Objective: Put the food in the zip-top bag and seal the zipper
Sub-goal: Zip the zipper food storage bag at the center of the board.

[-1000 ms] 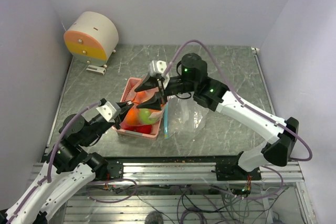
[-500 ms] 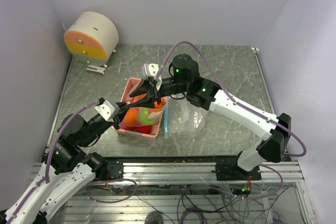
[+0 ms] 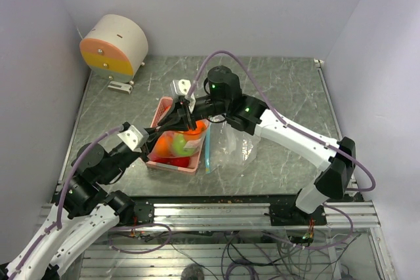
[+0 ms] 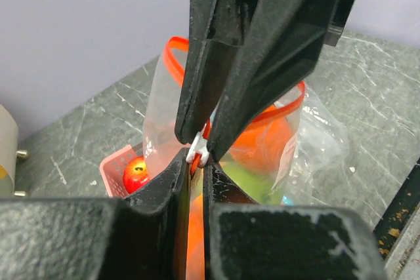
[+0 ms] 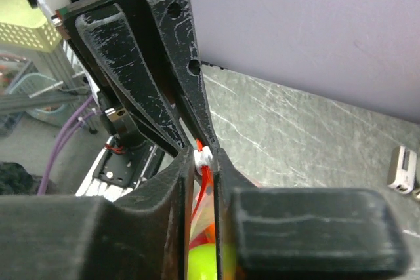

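Observation:
A clear zip-top bag (image 3: 187, 137) stands in the pink basket (image 3: 159, 107), its zipper (image 4: 176, 50) a red-orange strip with a white slider (image 4: 197, 153). Inside the bag are an orange (image 4: 266, 142) and a green apple (image 3: 178, 143). A red apple (image 4: 136, 174) lies in the basket beside the bag. My left gripper (image 3: 156, 137) is shut on the zipper's end just under the slider. My right gripper (image 3: 165, 127) meets it tip to tip from the far side, its fingers (image 5: 230, 162) closed on the slider (image 5: 203, 156).
A second crinkly clear bag (image 3: 237, 141) with a teal-blue strip (image 3: 207, 152) lies flat on the table, right of the basket. A round beige and orange device (image 3: 115, 44) stands at the back left.
My right gripper has slid left along the bag's mouth to my left gripper's tips, and its jaws have closed onto the slider. The left gripper has held still.

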{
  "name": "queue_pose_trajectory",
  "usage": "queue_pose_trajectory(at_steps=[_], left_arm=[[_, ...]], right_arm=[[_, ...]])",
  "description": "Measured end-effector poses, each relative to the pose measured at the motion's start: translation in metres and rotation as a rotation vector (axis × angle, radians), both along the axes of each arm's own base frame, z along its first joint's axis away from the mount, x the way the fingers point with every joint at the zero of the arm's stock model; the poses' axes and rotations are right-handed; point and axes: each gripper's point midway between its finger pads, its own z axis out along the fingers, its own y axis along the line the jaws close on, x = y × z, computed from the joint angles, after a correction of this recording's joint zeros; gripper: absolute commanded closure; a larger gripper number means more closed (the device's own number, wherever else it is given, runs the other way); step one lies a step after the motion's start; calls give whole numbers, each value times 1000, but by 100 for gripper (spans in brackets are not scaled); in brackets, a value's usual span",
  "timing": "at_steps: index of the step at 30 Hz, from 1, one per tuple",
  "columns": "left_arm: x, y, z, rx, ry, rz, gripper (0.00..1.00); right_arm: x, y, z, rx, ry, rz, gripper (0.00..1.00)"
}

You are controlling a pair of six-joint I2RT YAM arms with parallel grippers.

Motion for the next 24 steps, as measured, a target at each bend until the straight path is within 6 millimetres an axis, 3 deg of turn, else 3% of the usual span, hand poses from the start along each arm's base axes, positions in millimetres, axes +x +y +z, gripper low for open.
queue_pose_trajectory(at_steps=[24], left_arm=[[-3, 12, -8, 12, 19, 43, 93]], right_arm=[[5, -6, -16, -72, -30, -50, 100]])
